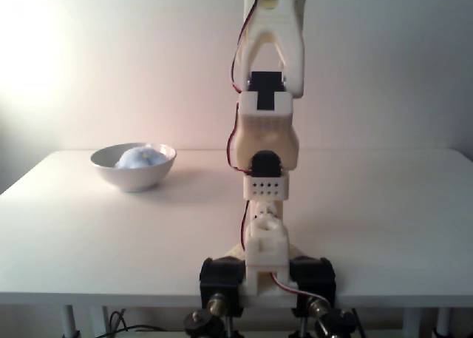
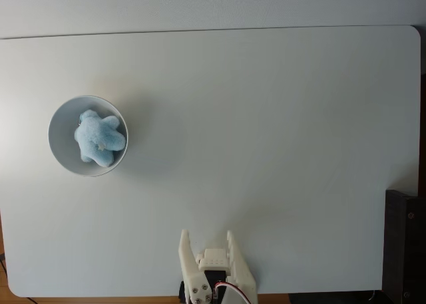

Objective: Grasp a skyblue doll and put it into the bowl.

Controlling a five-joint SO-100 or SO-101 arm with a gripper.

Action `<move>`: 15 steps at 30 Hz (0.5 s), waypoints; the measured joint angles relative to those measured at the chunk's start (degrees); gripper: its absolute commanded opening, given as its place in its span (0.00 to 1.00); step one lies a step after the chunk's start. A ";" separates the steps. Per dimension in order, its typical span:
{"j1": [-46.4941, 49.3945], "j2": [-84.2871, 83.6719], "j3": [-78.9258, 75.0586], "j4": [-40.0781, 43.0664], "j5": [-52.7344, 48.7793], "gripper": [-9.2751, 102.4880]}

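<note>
Skyblue doll (image 2: 98, 138) lies inside the bowl (image 2: 61, 151), limbs splayed, filling most of the inside; in a fixed view from table level its fluffy top (image 1: 139, 157) pokes just above the rim of the bowl (image 1: 137, 177). Bowl sits upright on the white table (image 2: 266, 131), toward the left side in both fixed views, with a soft shadow to its right. Gripper (image 2: 206, 239) is at the bottom edge of the top-down fixed view, well apart from the bowl, pointing up the frame toward the table's middle. Its two white fingers (image 2: 185, 247) stand parted with a clear gap between the tips, nothing between them, holding nothing. Red wire visible at the gripper's base. In the table-level fixed view the arm (image 1: 267, 131) rises folded upright from its base (image 1: 266, 268) at the near table edge, white body with black servos and red wires running along the left side; top of the arm cut off by the frame, fingers not seen there. Base is clamped at the table edge by black clamps (image 1: 222, 279). Plain pale wall (image 1: 384, 64) behind. Dark object (image 2: 405, 244) at lower right of the top-down view, off the table edge, can't tell what it is.
</note>
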 measured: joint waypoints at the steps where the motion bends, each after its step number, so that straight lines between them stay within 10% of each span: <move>1: 0.00 3.34 4.13 -0.44 0.00 0.36; 15: -4.48 36.21 57.39 -15.64 0.00 0.36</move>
